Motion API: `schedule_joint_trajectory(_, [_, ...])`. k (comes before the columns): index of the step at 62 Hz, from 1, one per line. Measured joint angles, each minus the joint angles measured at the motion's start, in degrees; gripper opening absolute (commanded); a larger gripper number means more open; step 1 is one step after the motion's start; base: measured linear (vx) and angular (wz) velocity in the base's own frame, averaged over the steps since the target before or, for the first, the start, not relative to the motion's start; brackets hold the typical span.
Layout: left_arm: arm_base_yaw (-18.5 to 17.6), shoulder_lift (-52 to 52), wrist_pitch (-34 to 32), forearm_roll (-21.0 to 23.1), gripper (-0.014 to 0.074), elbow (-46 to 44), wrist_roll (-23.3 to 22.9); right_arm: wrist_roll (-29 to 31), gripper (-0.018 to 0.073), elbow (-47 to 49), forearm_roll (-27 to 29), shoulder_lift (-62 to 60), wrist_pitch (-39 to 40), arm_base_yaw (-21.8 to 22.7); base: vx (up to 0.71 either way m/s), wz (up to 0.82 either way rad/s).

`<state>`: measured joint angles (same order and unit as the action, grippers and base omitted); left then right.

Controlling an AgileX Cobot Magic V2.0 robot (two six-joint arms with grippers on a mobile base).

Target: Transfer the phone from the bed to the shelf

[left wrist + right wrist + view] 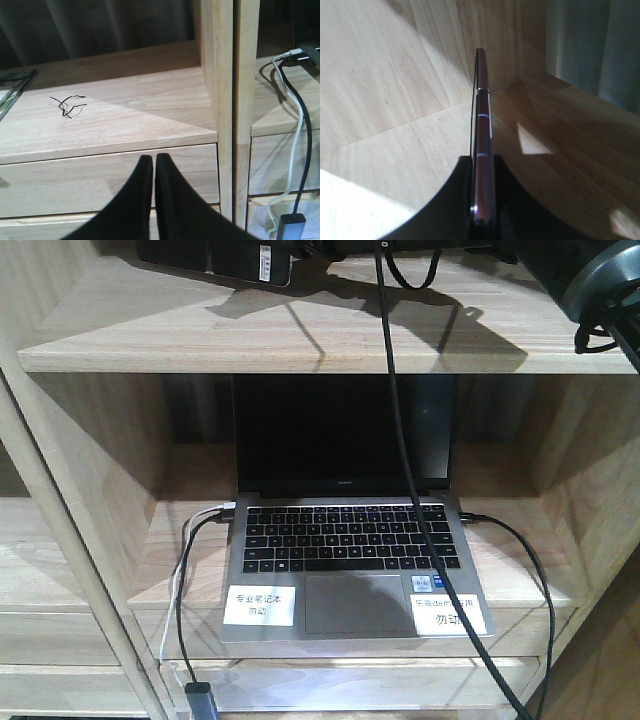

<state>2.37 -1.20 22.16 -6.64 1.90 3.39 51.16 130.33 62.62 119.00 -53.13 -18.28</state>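
Note:
My right gripper [482, 162] is shut on the phone [482, 125], which shows edge-on with its pinkish rim running away from the fingers. It is inside a compartment of the light wooden shelf [395, 150], near the back corner. In the front view the phone [215, 262] is a black slab with a white barcode sticker, just over the upper board [270, 335] at the top left, casting a shadow on it. I cannot tell whether it touches the wood. My left gripper [153, 159] is shut and empty in front of a lower shelf board [125, 115]. The bed is out of view.
An open grey laptop [345, 540] fills the compartment below the upper board. Black and white cables [185, 580] hang from its sides, and one black cable [400, 420] drops across its screen. A twisted bit of thin wire [67, 105] lies on the left board. An upright post [232, 100] divides the compartments.

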Motion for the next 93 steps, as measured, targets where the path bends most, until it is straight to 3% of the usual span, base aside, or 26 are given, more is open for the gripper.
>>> schedule_joint_trajectory(15, [0.00, 0.00, 0.00, 0.00, 0.0001, 0.00, 0.00, 0.00, 0.0167, 0.00, 0.23, 0.00, 0.37, 0.00, 0.00, 0.00])
schedule_joint_trajectory(37, [0.00, 0.00, 0.00, 0.00, 0.0001, 0.00, 0.00, 0.30, 0.0608, 0.00, -0.77, 0.00, 3.52, 0.00, 0.00, 0.00])
schedule_joint_trajectory(46, [0.00, 0.00, 0.00, 0.00, 0.0001, 0.00, 0.00, 0.42, 0.0729, 0.00, -1.14, 0.00, 4.94, 0.00, 0.00, 0.00])
schedule_joint_trajectory(63, [0.00, 0.00, 0.00, 0.00, 0.0001, 0.00, 0.00, -0.05, 0.0685, 0.00, -1.54, -0.31, 5.07, 0.00, 0.00, 0.00])
schedule_joint_trajectory(72, [0.00, 0.00, 0.00, 0.00, 0.0001, 0.00, 0.00, -1.83, 0.0588, 0.02, -1.75, -0.84, 5.02, 0.00, 0.00, 0.00])
schedule_joint_trajectory(93, [0.00, 0.00, 0.00, 0.00, 0.0001, 0.00, 0.00, -5.55, 0.0065, 0.21, -1.79, -2.47, 4.95, 0.00, 0.00, 0.00])
